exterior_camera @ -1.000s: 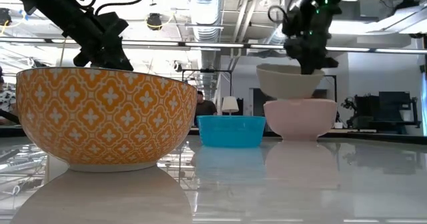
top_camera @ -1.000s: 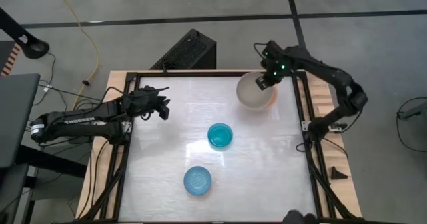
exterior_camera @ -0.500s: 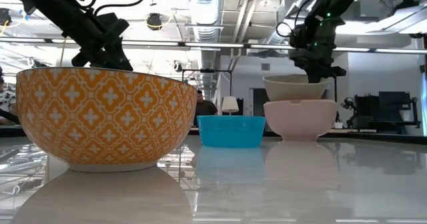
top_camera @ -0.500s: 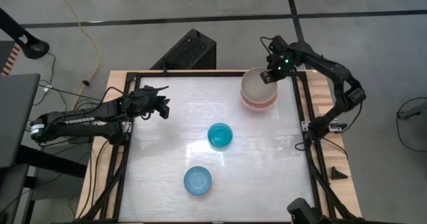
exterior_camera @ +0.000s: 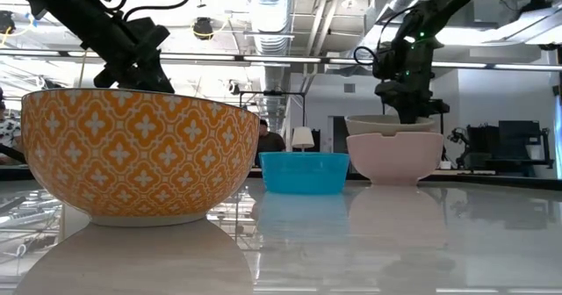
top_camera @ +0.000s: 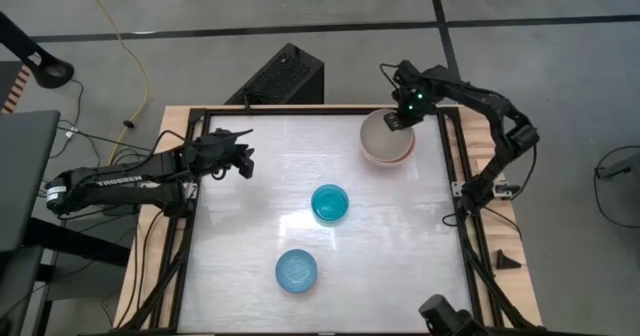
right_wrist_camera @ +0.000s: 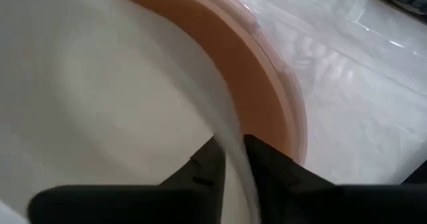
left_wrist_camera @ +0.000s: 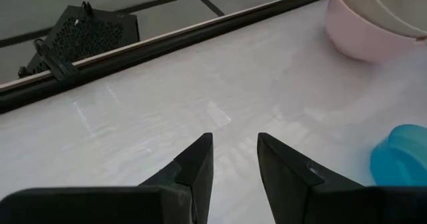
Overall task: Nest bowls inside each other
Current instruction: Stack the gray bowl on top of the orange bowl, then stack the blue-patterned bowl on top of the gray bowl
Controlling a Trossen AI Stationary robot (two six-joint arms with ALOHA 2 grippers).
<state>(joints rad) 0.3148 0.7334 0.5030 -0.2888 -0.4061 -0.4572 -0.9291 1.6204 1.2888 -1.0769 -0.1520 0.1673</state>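
A grey-beige bowl (top_camera: 383, 136) sits inside the salmon-pink bowl (exterior_camera: 395, 157) at the table's far right. Only its rim (exterior_camera: 391, 120) shows above the pink one in the low view. My right gripper (top_camera: 396, 124) is opening on it from above. A teal bowl (top_camera: 329, 204) stands mid-table. Nearer the front stands a bowl that is light blue inside (top_camera: 296, 271); it seems to be the orange-patterned one (exterior_camera: 136, 154) of the low view. My left gripper (top_camera: 243, 160) hovers open over the table's left part, holding nothing. My right gripper has the grey-beige bowl's rim (right_wrist_camera: 229, 127) on its far right side between its two fingers, one finger inside the bowl and one outside. The fingers come from above, pointing steeply down. The bowl rests in the salmon-pink bowl (right_wrist_camera: 267, 97), roughly level.
A black frame rail (top_camera: 455, 176) runs along the table's right edge close to the nested bowls. A black box (top_camera: 285, 74) lies on the floor beyond the far edge. The white tabletop (top_camera: 390, 256) lies bare between the bowls.
My right gripper has come down with the grey-beige bowl, which hung above the salmon-pink bowl a second ago and now sits sunk into it, only its rim showing above.
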